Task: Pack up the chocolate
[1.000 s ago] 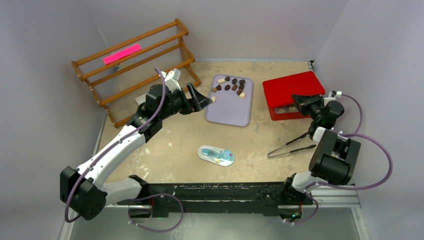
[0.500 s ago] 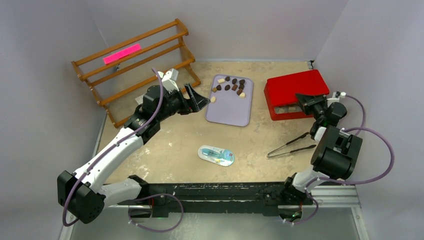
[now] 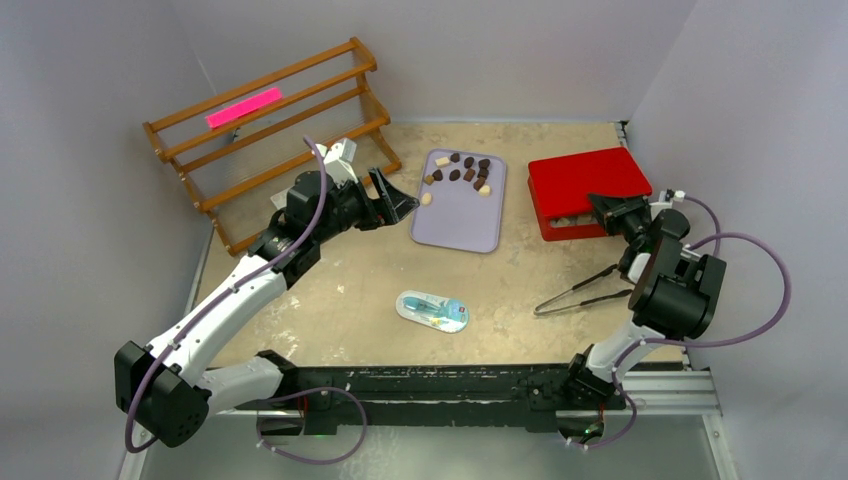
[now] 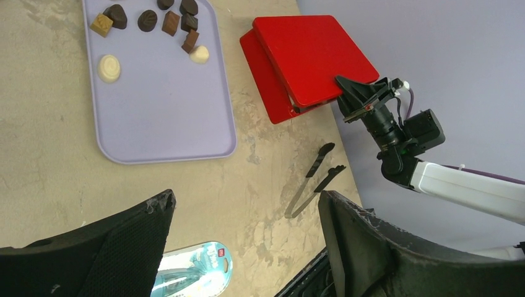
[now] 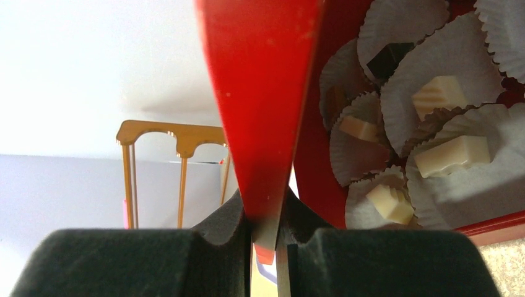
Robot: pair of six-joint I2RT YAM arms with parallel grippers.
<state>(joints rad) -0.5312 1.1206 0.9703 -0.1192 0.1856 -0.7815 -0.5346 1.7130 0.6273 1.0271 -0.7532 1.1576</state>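
Note:
Several dark and pale chocolate pieces lie at the far end of a lilac tray; one cream piece sits at its left rim. My left gripper hovers open just left of that rim, nothing between its fingers; its wrist view shows the chocolate and tray ahead. My right gripper is shut on the near edge of the red box lid. In its wrist view the lid runs between the jaws, and pale chocolate pieces sit in white paper cups inside the box.
Black tongs lie on the table near the right arm. A blue-and-white packet lies near the front centre. A wooden rack with a pink strip stands at the back left, close behind the left wrist.
The right wrist has moved slightly down with the lid edge in its grip, and the lid sits lower over the box. The left gripper has hardly moved.

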